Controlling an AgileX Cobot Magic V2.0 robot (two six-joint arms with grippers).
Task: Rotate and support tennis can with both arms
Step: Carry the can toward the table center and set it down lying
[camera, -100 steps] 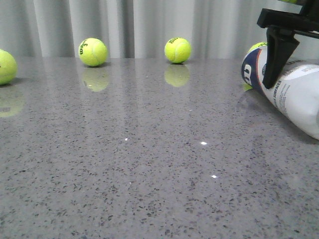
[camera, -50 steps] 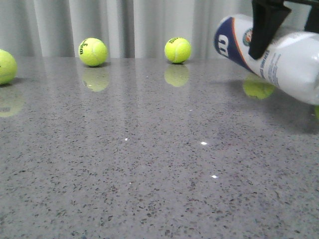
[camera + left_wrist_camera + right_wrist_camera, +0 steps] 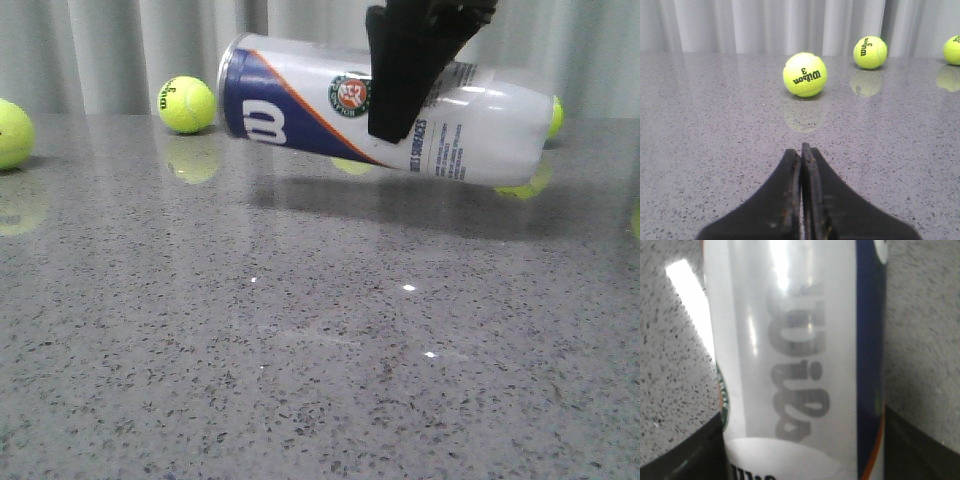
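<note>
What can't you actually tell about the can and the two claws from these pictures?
- Small print on the tennis can: too small in the front view, blurred in the right wrist view.
- Right gripper: its top is cut off by the front view's edge.
- Left gripper: missing from the front view, so its position relative to the can is unknown.

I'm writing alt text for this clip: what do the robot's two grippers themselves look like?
Both are matte black with no visible markings or cables. The left gripper has two wedge-shaped fingers that taper to narrow tips. The right gripper shows as a broad, angular black finger in the front view; its wrist view shows only dark finger edges.
</note>
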